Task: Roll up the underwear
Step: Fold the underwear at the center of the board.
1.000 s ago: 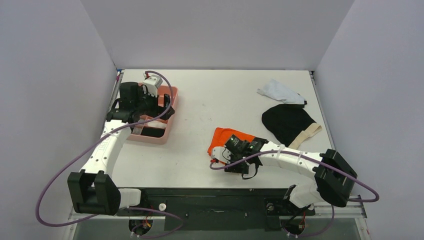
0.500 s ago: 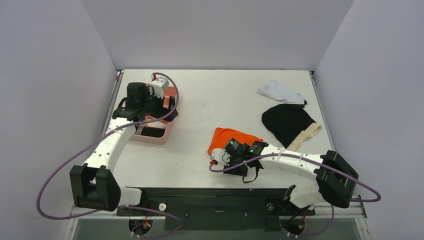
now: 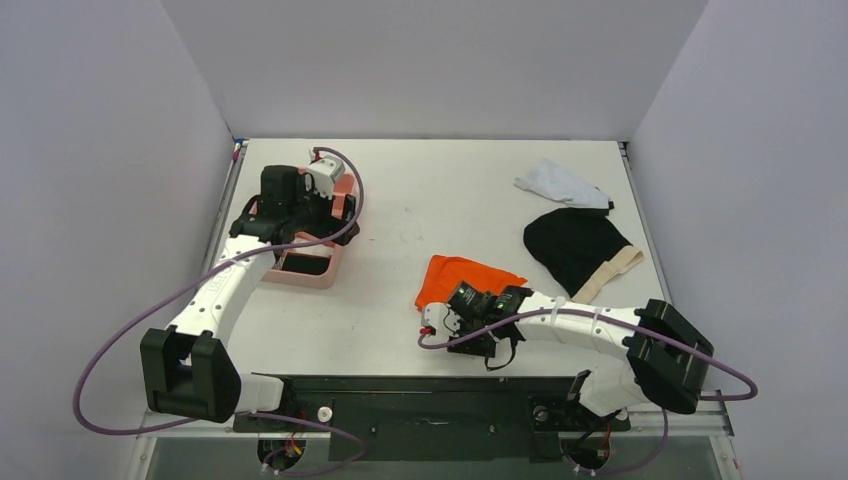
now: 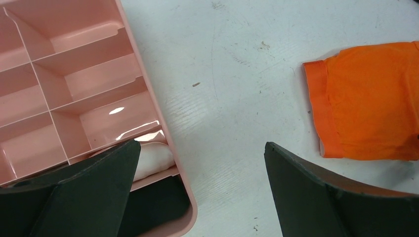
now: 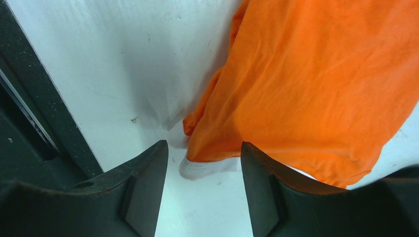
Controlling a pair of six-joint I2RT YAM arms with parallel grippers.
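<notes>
Orange underwear (image 3: pixel 462 278) lay flat on the worktop (image 3: pixel 420 200) near its front edge. Seen from above, it spread toward 1 o'clock from the right gripper (image 5: pixel 204 144), by far the nearer one. That gripper's jaws stood partly apart and unclenched, astride the garment's near white-trimmed corner, with nothing grasped. The left gripper (image 4: pixel 202 144), spread wide and empty, hung by the pink tray (image 3: pixel 300 278), well apart at 10 o'clock. Black underwear (image 3: pixel 572 245) lay at 2 o'clock.

No text, label or number can be read anywhere.
</notes>
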